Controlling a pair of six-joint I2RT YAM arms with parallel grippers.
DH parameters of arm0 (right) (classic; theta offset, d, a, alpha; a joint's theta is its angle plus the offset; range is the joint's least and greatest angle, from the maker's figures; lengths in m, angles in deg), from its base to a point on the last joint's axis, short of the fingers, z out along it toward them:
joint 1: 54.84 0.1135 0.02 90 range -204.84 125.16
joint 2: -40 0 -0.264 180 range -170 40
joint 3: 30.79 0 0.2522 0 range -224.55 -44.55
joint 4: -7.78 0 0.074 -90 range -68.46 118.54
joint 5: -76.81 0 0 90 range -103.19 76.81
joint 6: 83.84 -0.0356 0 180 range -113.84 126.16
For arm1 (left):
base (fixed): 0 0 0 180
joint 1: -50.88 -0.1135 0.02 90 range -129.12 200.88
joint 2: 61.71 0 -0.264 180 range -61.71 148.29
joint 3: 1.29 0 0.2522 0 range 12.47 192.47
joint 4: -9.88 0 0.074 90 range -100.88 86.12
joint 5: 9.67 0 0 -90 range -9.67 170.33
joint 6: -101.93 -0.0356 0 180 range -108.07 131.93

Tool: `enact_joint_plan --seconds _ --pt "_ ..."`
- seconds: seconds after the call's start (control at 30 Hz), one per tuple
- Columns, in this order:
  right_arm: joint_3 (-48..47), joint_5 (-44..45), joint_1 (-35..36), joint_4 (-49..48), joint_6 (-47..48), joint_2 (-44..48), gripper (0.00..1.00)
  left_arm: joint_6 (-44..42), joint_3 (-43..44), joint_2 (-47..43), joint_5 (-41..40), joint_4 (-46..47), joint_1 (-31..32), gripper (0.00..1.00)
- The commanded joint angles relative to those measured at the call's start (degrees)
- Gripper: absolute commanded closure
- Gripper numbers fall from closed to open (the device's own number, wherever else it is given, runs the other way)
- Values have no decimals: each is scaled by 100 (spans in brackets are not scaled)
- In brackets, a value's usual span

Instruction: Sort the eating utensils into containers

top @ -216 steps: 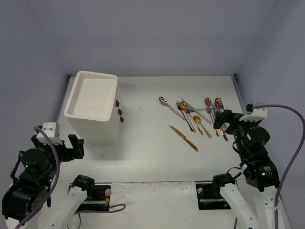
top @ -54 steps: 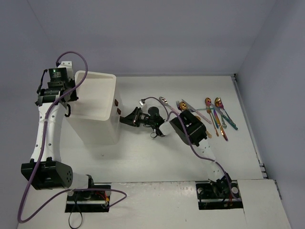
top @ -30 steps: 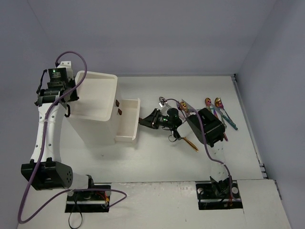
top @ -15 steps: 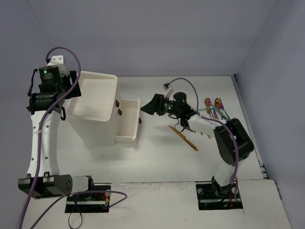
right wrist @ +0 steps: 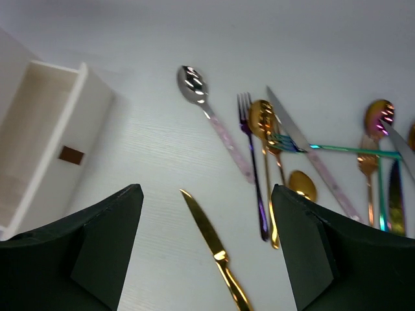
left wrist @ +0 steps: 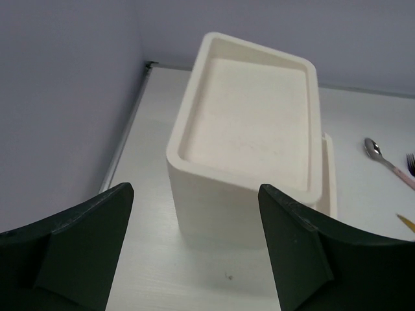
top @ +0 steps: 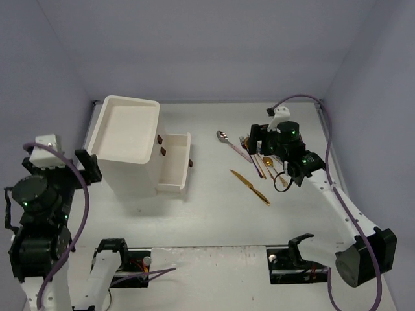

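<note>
The tall white drawer unit was seen standing free on the surface, so it could be pushed or tipped if it were knocked by an arm. 1 drawer was found pulled out towards the cutlery, and nothing could be seen in it. It could be nudged shut or skewed if it were struck during a drop, and a long piece could be left hanging over its rim.

The left pincer was held wide and empty above the near side of the unit. The right pincer was likewise spread wide and empty over the utensils, all of which lay on the surface, well apart from the drawer.

The gold knife and the silver spoon were set apart and judged the easier picks. The others were crossed over each other, so 2 could be lifted together, or neighbours scattered. Each piece lay flat and slim, so a grasp could be missed or the metal could slip out.
</note>
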State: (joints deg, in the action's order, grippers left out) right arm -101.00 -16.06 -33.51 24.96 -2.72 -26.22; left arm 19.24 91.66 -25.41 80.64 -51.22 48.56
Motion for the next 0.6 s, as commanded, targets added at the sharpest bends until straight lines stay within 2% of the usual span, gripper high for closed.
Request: enact_joint_plan --seconds 0.0,0.1,0.23,0.57 --pt "313 340 39 1001 331 214 23 -21 -517 -364 -255 -506 669 25" --pt "610 340 87 1110 -31 193 24 -152 -976 -686 -650 -801 1044 25" --pt "621 165 145 1251 -438 -101 24 -116 -1061 -925 -1084 -1019 1287 25" --pt "838 270 450 1455 -808 -1190 23 25 -966 -857 -901 -1049 1335 25"
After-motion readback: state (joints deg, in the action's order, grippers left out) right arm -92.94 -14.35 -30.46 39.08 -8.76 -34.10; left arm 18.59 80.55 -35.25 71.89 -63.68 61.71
